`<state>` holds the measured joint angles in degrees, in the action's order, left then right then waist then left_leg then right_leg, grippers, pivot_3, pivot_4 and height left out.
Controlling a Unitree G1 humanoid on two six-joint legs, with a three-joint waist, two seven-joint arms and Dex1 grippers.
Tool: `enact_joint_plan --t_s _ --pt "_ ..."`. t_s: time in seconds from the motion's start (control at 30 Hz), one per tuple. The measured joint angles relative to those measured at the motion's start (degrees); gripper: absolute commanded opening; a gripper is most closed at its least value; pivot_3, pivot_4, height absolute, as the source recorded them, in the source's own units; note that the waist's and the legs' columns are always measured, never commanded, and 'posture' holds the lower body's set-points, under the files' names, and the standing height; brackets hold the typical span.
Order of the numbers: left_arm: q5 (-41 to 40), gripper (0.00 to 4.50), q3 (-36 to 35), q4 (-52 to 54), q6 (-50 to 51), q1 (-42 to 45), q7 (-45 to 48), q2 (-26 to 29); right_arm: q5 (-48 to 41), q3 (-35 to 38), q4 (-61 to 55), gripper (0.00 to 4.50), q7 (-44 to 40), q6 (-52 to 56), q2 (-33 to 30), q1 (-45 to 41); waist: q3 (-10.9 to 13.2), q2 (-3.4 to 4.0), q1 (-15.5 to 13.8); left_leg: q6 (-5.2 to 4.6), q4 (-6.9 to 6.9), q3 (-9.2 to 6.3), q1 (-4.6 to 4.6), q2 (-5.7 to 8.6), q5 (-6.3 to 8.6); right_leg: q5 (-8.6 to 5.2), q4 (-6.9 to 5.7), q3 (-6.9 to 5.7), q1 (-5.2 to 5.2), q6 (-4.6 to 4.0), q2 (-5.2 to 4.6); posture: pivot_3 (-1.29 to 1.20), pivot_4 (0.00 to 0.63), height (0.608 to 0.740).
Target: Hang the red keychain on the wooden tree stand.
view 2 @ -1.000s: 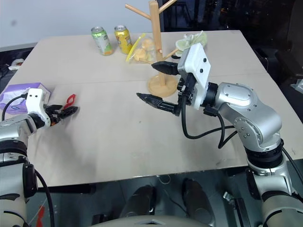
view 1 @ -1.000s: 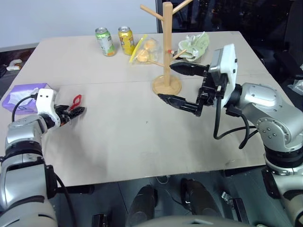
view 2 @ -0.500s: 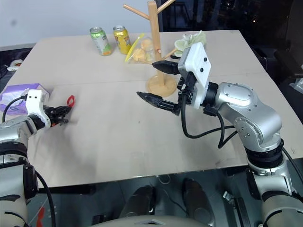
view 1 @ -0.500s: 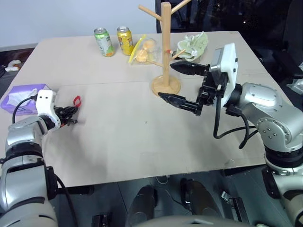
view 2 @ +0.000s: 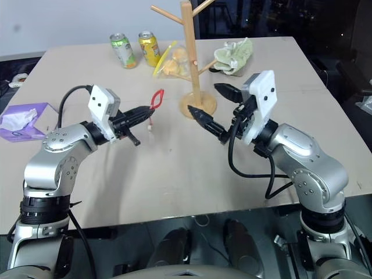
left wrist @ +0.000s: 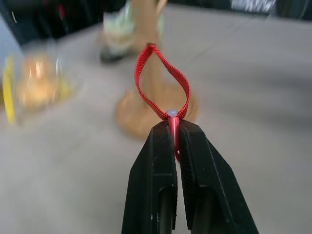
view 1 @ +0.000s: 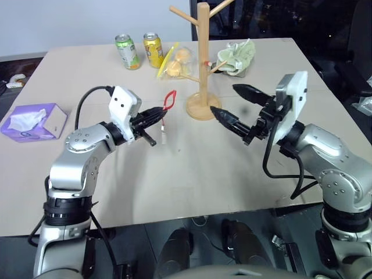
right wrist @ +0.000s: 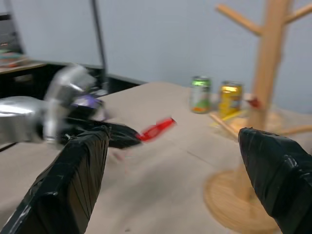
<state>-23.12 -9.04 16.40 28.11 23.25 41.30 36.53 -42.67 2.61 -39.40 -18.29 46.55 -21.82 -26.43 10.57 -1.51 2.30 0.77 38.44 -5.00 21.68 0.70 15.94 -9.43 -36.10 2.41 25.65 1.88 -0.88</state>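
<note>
Left gripper [view 1: 158,114] raised above the bench [view 1: 174,174], fingers [left wrist: 163,161] pressed together on the red keychain [view 1: 170,99]. Red loop standing up past the fingertips, a small silvery piece [view 1: 164,135] dangling below, clear of the bench surface. Keychain held in the air just to the left of the wooden tree stand [view 1: 203,64], not touching any peg. Stand upright on its round base toward the far middle of the bench, thin pegs angled upward from the pole.

Right gripper [view 1: 235,106] hovering on the other side of the stand, near its base, fingers spread wide apart and holding nothing, tips turned toward the left gripper.

Farther back: a green can [view 1: 128,51] and a yellow can [view 1: 154,49] side by side, a clear bag of yellowish items [view 1: 177,61] just beside them, a pale green cloth [view 1: 237,56] behind the stand. Purple tissue box [view 1: 32,122] near the left edge.
</note>
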Motion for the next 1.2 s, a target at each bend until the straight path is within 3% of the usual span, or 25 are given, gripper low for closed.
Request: enact_joint_plan --t_s 0.27,0.7,1.2 --pt "2.42 0.03 3.1 2.24 -9.4 0.98 -0.58 -4.44 -0.57 0.63 -3.48 4.5 4.21 1.01 -1.48 1.54 0.0 0.0 -0.31 -0.02 0.2 0.07 -0.02 0.05 -0.07 -0.09 -0.17 0.07 -0.03 0.15 0.03 0.0 0.15 0.74" --pt "12.26 0.03 11.48 -13.45 -26.52 9.96 -1.62 -12.74 0.26 0.38 -3.64 4.5 6.92 0.79 -2.36 -1.29 0.0 0.0 -0.14 -0.03 0.2 0.1 0.01 0.08 -0.07 -0.08 -0.16 0.1 -0.03 0.15 0.01 0.0 0.15 0.74" --pt "17.56 0.03 12.09 -35.04 -42.46 19.44 -2.7 -16.86 1.58 0.23 -4.56 4.5 8.18 0.8 -2.85 -0.85 0.0 -0.01 -0.21 -0.04 0.2 0.07 0.04 0.09 -0.07 -0.08 -0.16 0.09 -0.02 0.15 0.0 0.0 0.15 0.74"
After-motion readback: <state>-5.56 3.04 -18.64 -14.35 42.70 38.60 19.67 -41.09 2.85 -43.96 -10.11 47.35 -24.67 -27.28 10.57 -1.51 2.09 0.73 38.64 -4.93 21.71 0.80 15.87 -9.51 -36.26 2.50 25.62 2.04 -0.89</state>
